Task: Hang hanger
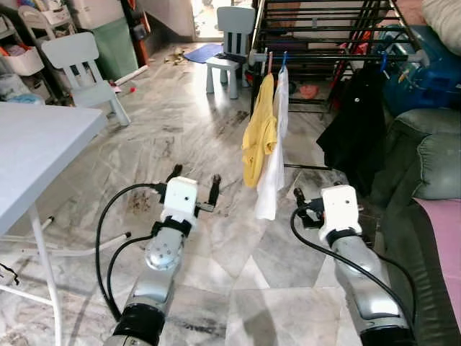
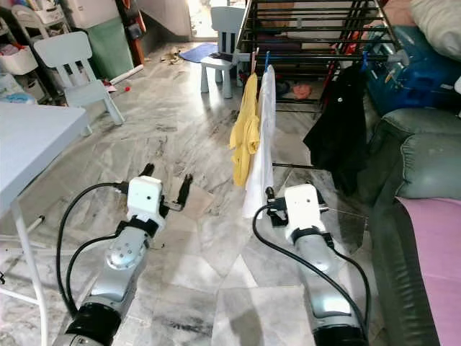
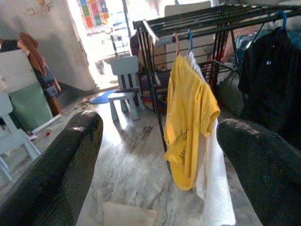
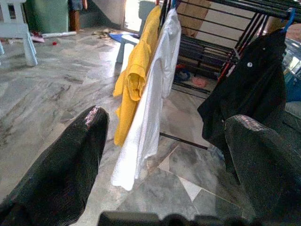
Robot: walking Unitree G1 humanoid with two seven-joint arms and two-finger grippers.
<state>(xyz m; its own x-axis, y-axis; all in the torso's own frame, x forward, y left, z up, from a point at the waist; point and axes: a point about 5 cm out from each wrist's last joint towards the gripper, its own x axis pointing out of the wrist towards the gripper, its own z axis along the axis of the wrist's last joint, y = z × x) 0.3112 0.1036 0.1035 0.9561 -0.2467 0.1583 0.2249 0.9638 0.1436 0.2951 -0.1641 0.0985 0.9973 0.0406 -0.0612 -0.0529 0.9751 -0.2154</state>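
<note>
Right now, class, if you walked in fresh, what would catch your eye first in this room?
The bright yellow shirt hanging beside a white garment on the black metal drying rack, straight ahead. A black garment hangs further right on the same rack. Low in front, the left gripper and right gripper are held out open over the grey marble floor.

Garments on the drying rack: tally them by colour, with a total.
Yellow shirt: 1
White garment: 1
Black garment: 1
Total: 3, all hanging from the drying rack
</note>
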